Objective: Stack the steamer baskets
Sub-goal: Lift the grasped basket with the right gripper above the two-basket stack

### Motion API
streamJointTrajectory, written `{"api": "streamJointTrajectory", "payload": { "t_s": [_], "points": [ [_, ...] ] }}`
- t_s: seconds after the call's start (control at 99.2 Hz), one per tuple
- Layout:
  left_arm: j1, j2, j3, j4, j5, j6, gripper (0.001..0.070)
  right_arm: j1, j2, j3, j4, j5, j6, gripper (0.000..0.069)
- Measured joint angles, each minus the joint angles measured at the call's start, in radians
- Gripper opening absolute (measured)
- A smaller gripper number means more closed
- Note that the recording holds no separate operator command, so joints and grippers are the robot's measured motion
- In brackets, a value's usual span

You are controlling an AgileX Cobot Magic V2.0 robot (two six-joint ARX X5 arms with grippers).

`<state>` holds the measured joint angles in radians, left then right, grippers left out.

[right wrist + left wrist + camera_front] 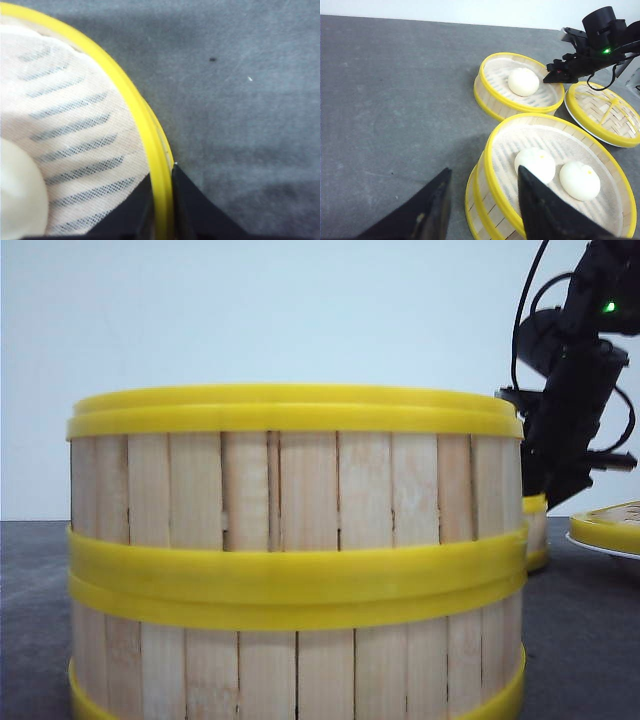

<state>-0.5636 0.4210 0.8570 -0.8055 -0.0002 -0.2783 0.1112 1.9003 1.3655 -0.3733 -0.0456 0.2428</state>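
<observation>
Nearest to us, filling the lower centre of the front view, stands a two-high stack of steamer baskets; the left wrist view shows its top basket open, with two buns on a cloth liner. Our left gripper hangs just beside that stack at the lower edge of the frame, fingers apart and holding nothing — one finger over the top rim, the other over bare worktop.

Farther back, in the upper middle of the left wrist view, sits the third steamer basket with a single bun, standing apart from the stack on the grey worktop. Our right gripper is the arm at it: in the right wrist view its fingers straddle the yellow rim, one inside over the liner, one outside, and they look closed onto the wall. So the thing to be moved lies between these fingers, gripped at the edge on the side away from the stack.

We judge the coming move to be a lift of this basket, then a carry toward the near stack, where it must clear the top rim and settle concentric. At the right edge of the frame the flat lid on a white plate lies just beside the basket, so room is tighter there; to the left the worktop lies open.
</observation>
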Motion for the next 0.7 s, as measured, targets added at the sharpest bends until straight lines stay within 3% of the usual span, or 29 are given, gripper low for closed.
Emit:
{"api": "streamJointTrajectory", "payload": {
  "t_s": [0.282,0.696],
  "points": [
    [0.0,-0.001,0.0,-0.022,0.0,0.0,0.0239,-0.001,-0.253,0.016,-0.049,-0.04,-0.001,0.0027],
    [0.0,-0.002,0.0,-0.023,0.0,0.0,0.0239,0.098,-0.602,0.016,-0.277,-0.17,-0.077,0.0027]
  ]
}}
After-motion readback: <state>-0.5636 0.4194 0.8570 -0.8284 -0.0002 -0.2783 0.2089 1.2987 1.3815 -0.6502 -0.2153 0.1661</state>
